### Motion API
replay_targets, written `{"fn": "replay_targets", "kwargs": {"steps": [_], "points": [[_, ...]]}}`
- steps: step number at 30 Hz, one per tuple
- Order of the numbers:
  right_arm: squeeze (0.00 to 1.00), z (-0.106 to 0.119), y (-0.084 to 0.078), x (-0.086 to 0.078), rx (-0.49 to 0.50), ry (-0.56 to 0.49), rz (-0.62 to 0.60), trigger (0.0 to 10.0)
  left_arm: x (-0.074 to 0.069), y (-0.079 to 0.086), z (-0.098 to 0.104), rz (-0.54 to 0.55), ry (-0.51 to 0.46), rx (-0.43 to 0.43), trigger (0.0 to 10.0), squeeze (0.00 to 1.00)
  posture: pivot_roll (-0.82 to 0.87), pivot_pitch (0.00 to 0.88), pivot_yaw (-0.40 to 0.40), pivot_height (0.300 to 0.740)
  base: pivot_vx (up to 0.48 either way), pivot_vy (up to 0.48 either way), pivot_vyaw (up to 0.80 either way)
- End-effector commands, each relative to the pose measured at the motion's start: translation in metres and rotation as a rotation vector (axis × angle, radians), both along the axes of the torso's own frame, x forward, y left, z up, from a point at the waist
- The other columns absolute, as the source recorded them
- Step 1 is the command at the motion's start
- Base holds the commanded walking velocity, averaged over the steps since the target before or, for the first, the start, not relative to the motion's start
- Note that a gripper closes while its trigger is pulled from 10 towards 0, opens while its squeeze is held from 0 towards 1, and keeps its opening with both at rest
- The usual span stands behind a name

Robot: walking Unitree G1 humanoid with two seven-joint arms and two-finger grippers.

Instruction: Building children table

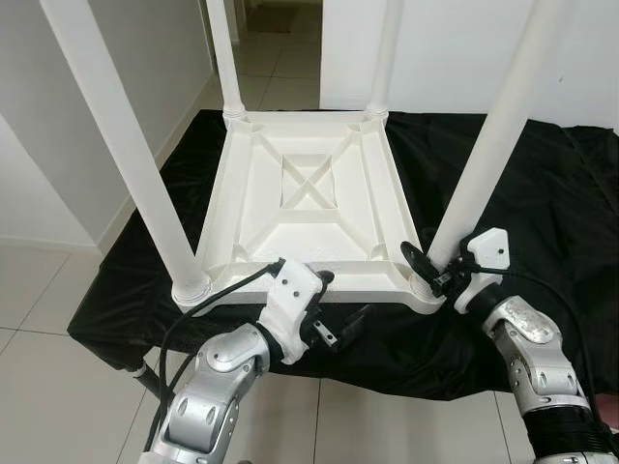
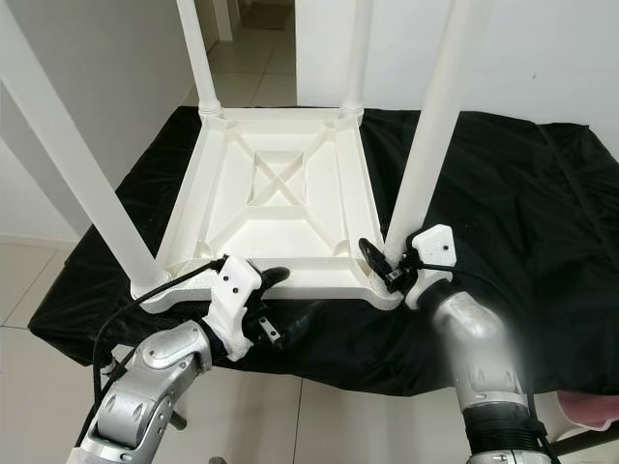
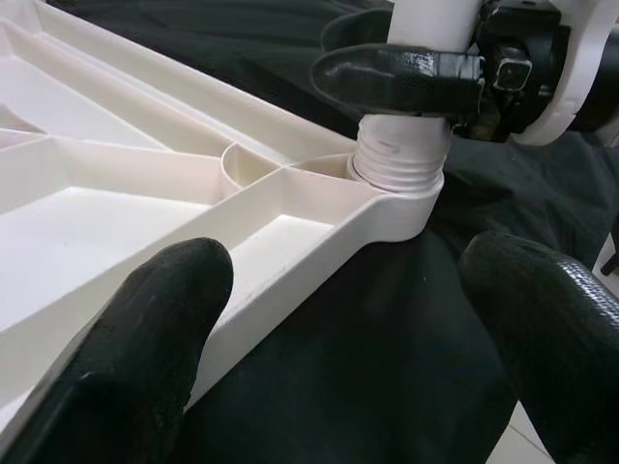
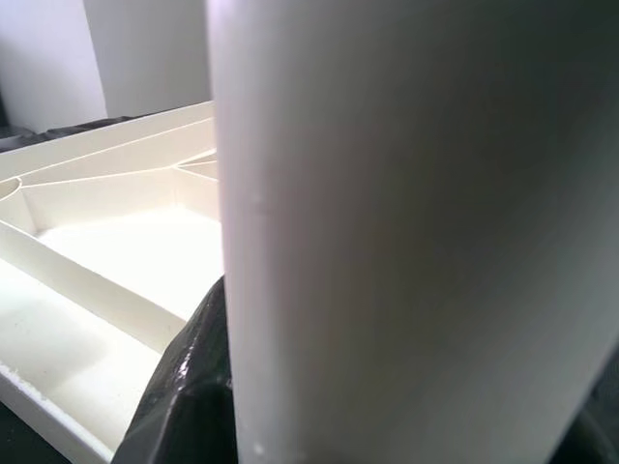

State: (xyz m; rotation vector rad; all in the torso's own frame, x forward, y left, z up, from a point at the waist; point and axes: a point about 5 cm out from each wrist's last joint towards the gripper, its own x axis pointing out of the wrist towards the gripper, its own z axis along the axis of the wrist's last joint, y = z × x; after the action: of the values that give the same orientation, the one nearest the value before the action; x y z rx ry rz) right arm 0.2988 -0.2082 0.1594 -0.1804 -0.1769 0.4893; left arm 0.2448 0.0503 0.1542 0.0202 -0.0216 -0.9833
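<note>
On the black-draped surface point(image 1: 542, 193), the upturned tabletop point(image 1: 305, 208) bears four legs; right gripper point(image 1: 437, 269) fingers clamp the near-right leg point(image 1: 484, 164), probably seating it; left gripper point(image 1: 334, 314) fingers apart astride the tabletop's near edge.

Bright even daylight, blurred wrist close-ups

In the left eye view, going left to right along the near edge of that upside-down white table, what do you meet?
Near left table leg → left gripper at the table's edge → right gripper, shut on the near right table leg.
</note>
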Motion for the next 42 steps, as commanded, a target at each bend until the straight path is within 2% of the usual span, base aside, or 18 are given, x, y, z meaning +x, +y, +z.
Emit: {"fn": "replay_targets", "kwargs": {"steps": [1,2,3,5,6,15,16,19,22,23,25,26,27,28,30,35,41,42], "points": [[0.0,-0.006,0.0,-0.001,-0.016,0.024,0.004,0.0,0.003,0.004,-0.001,0.082,-0.008,0.021,10.0,0.0,-0.04,0.021,0.035,0.74,0.0,0.0,0.0],[0.0,-0.006,0.0,-0.001,-0.016,0.024,0.004,0.0,0.003,0.004,-0.001,0.082,-0.008,0.021,10.0,0.0,-0.04,0.021,0.035,0.74,0.0,0.0,0.0],[0.0,-0.007,-0.001,-0.002,-0.01,0.03,-0.015,7.5,0.003,0.003,-0.001,0.085,-0.025,0.036,10.0,0.0,-0.04,0.011,0.025,0.74,0.0,0.0,0.0],[0.0,-0.008,-0.002,-0.004,-0.006,0.034,-0.029,7.5,0.003,0.003,-0.001,0.086,-0.037,0.047,10.0,0.0,-0.04,0.009,0.025,0.74,0.0,0.0,0.0],[0.0,-0.009,-0.001,-0.006,0.013,0.043,-0.037,10.0,0.003,0.002,-0.001,0.092,-0.048,0.054,10.0,0.0,-0.05,0.003,0.025,0.74,0.0,0.0,0.0],[0.0,-0.017,0.011,-0.015,0.037,0.099,-0.227,10.0,0.005,0.005,0.0,0.124,-0.078,0.078,10.0,0.0,-0.04,0.0,0.019,0.74,0.0,0.0,0.0],[0.0,-0.018,0.013,-0.016,0.065,0.105,-0.277,10.0,0.005,0.006,-0.001,0.128,-0.076,0.082,10.0,0.0,-0.04,0.0,0.02,0.74,0.0,0.0,0.0],[0.0,-0.018,0.014,-0.017,0.085,0.109,-0.312,10.0,0.005,0.007,-0.001,0.13,-0.075,0.085,10.0,0.0,-0.04,0.0,0.02,0.74,0.0,0.0,0.0],[0.0,-0.02,0.022,-0.024,0.151,0.137,-0.461,10.0,0.004,0.008,-0.002,0.137,-0.083,0.092,10.0,0.0,-0.04,0.0,0.016,0.74,0.0,0.0,0.0],[0.0,-0.02,0.022,-0.024,0.151,0.137,-0.461,10.0,0.004,0.008,-0.002,0.137,-0.083,0.092,10.0,0.0,-0.04,0.0,0.016,0.74,0.0,0.0,0.0],[0.0,-0.024,0.027,-0.028,0.166,0.151,-0.573,10.0,0.004,0.008,-0.002,0.142,-0.089,0.096,10.0,0.0,-0.03,0.0,0.016,0.74,0.0,0.0,0.0],[0.0,-0.024,0.027,-0.028,0.166,0.151,-0.573,10.0,0.004,0.008,-0.002,0.142,-0.089,0.096,10.0,0.0,-0.03,0.0,0.016,0.74,0.0,0.0,0.0],[0.0,-0.027,0.035,-0.032,0.177,0.165,-0.657,10.0,0.004,0.009,-0.003,0.147,-0.092,0.101,10.0,0.0,-0.03,0.0,0.014,0.74,0.0,0.0,0.0],[0.0,-0.027,0.035,-0.032,0.177,0.165,-0.657,10.0,0.004,0.009,-0.003,0.147,-0.092,0.101,10.0,0.0,-0.03,0.0,0.014,0.74,0.0,0.0,0.0],[0.0,-0.033,0.051,-0.036,0.171,0.178,-0.733,10.0,0.006,0.011,-0.002,0.151,-0.091,0.096,10.0,0.0,-0.02,0.0,0.013,0.74,0.0,0.0,0.0],[0.0,-0.034,0.062,-0.035,0.176,0.187,-0.722,10.0,0.009,0.013,0.0,0.172,-0.096,0.094,10.0,0.0,-0.02,0.0,0.013,0.74,0.0,0.0,0.0],[0.0,-0.026,0.057,-0.032,0.18,0.151,-0.697,10.0,0.012,0.014,0.002,0.197,-0.111,0.091,10.0,0.0,-0.03,0.0,0.005,0.74,0.0,0.0,0.0],[0.95,-0.023,0.054,-0.032,0.186,0.133,-0.672,10.0,0.011,0.014,0.001,0.201,-0.114,0.094,10.0,0.0,-0.03,0.0,0.004,0.74,0.0,0.0,0.0]]}}
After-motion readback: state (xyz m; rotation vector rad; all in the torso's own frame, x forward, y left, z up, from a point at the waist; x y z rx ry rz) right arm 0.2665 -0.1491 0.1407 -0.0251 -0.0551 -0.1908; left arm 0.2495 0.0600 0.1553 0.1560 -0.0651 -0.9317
